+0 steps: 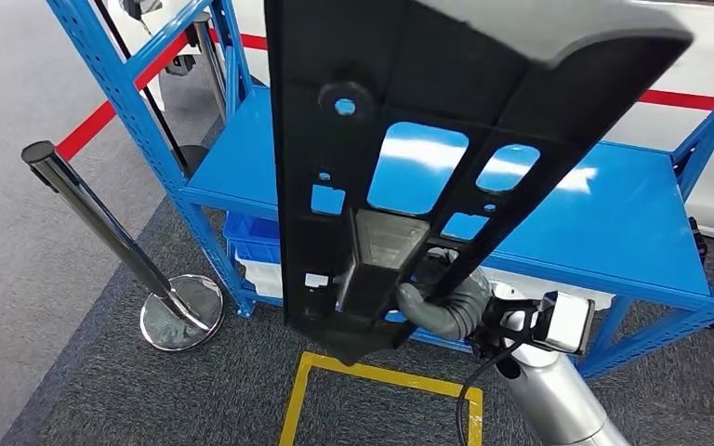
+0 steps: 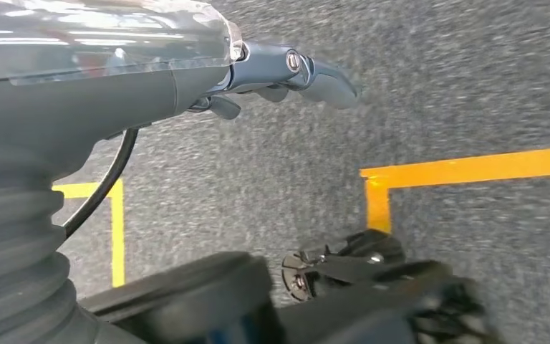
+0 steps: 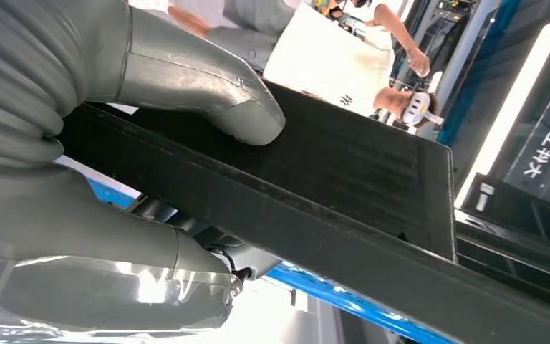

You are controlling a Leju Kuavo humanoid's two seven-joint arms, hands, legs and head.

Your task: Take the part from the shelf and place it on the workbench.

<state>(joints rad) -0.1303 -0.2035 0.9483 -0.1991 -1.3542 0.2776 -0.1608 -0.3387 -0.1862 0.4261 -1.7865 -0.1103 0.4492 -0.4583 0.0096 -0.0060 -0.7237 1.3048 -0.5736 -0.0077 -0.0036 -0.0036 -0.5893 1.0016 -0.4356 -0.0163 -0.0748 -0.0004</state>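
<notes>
Part (image 1: 400,139) lifted clear of blue shelf (image 1: 614,223), gripped at near end by right hand (image 1: 446,302).
Long black panel towering upward; could tip or twist loose from so low a grip. Left hand (image 2: 286,75) hanging over floor, empty, fingers apart.

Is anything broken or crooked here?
Nothing looks broken. The long black part is off the blue shelf, held up by the right hand near its lower end, so it tilts steeply toward the head camera.
</notes>
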